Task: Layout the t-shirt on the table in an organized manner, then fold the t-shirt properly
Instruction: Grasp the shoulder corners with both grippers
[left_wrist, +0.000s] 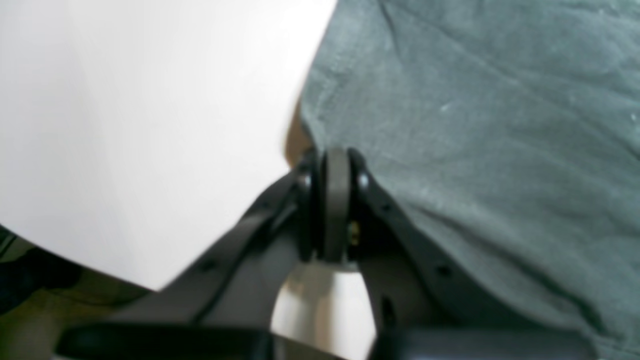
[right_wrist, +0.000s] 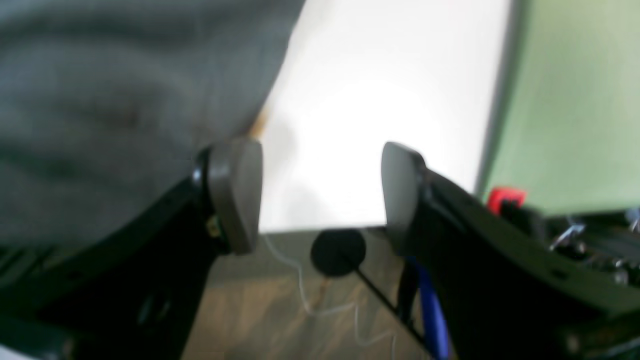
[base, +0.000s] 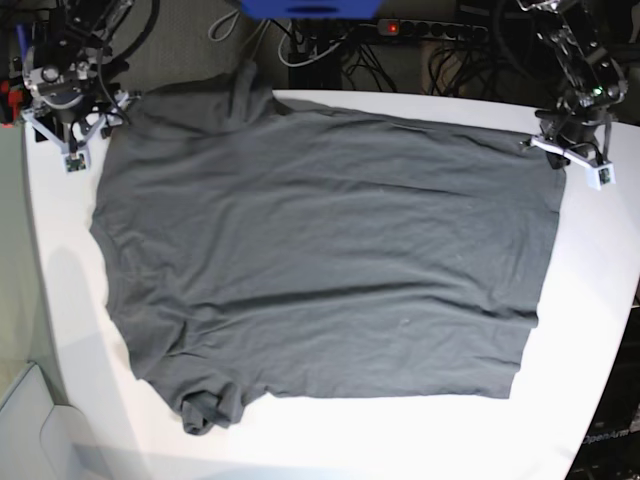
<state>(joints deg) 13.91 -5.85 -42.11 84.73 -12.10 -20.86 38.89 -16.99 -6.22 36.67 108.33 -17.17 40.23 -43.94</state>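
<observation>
T-shirt (base: 320, 260) flat on table (base: 600, 300); left pincer (left_wrist: 334, 165) clamped on t-shirt edge (corner), right pincer (right_wrist: 320, 195) wide.

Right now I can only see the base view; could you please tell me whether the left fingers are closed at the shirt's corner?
Observer: Yes. The left wrist view shows the left gripper with its fingers pressed together at the t-shirt edge. I cannot tell whether cloth is pinched.
Operator: And the right one?
Observer: The right gripper is open, with bare table between its fingers, one of them at the shirt's edge.
</observation>
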